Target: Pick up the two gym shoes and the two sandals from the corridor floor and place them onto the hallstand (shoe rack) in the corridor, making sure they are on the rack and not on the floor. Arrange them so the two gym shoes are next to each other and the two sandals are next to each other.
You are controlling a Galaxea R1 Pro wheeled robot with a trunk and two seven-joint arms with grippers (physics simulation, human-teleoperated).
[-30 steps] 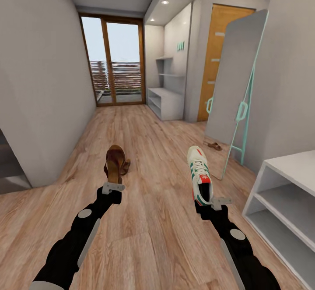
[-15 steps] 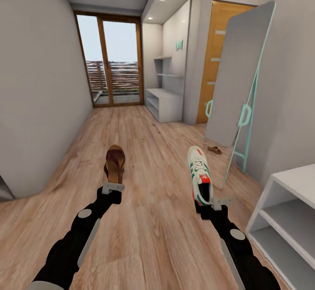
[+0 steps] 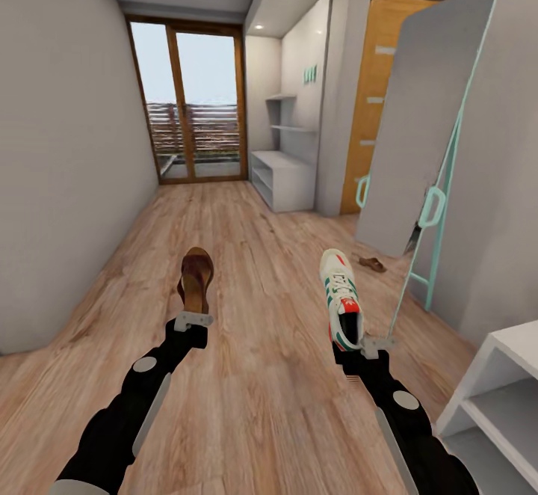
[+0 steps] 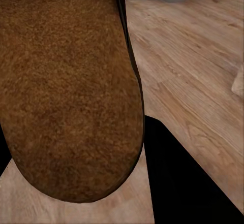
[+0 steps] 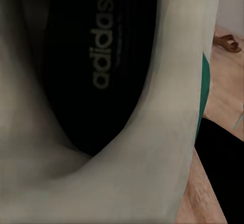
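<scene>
My left gripper [image 3: 193,321] is shut on a dark brown sandal [image 3: 196,283], held upright above the corridor floor [image 3: 254,271]; its brown sole [image 4: 71,92] is close up in the left wrist view. My right gripper [image 3: 368,344] is shut on the heel of a white gym shoe [image 3: 341,294] with green stripes and red patches, toe pointing away; its dark insole [image 5: 101,76] shows in the right wrist view. A second brown sandal [image 3: 371,262] lies on the floor at the mirror's foot. The white hallstand [image 3: 288,178], with wall shelves above it, stands far down the corridor on the right.
A tall mirror with a teal frame [image 3: 422,143] leans on the right wall, beside an orange door [image 3: 373,106]. A plain low white rack [image 3: 497,398] sits at my near right. Glass doors [image 3: 190,99] close the corridor's far end. Grey walls run along both sides.
The whole view has shifted: the camera has advanced along the corridor, and the near white rack and mirror slid toward the right edge. Both arms keep their pose and their shoes.
</scene>
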